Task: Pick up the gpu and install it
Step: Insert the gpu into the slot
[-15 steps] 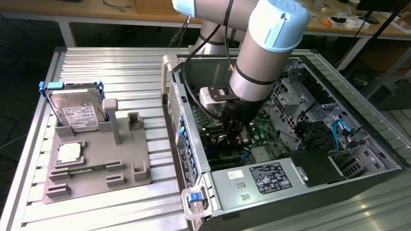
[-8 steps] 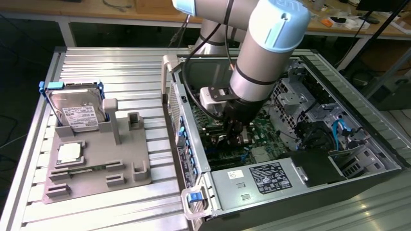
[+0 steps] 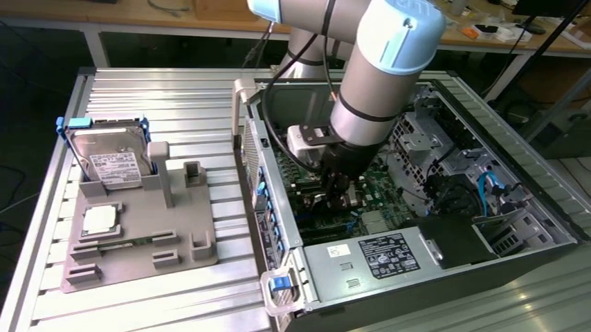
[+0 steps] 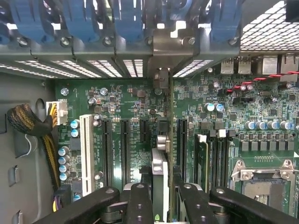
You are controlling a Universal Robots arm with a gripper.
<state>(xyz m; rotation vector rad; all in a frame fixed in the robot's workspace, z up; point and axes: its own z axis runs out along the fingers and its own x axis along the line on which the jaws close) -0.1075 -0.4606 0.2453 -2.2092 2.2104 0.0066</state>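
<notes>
The gpu (image 4: pixel 164 154) stands on edge over the green motherboard (image 4: pixel 117 107), seen as a thin card running from my fingers to its silver bracket (image 4: pixel 161 51) at the rear slot openings. My gripper (image 4: pixel 164 205) is shut on it, with black fingers (image 4: pixel 140 205) on either side. The card lines up with the row of black expansion slots (image 4: pixel 126 154); whether it is seated I cannot tell. In the exterior view my gripper (image 3: pixel 334 188) reaches down inside the open computer case (image 3: pixel 369 256), near its wall on the exterior view's left.
Blue slot latches (image 4: pixel 74 18) line the case's rear. A braided cable bundle (image 4: pixel 28 121) and the processor socket (image 4: pixel 261 179) flank the slots. Outside the case, a grey fixture (image 3: pixel 138 238) holds a hard drive (image 3: pixel 111 162) and a square chip (image 3: pixel 99 220).
</notes>
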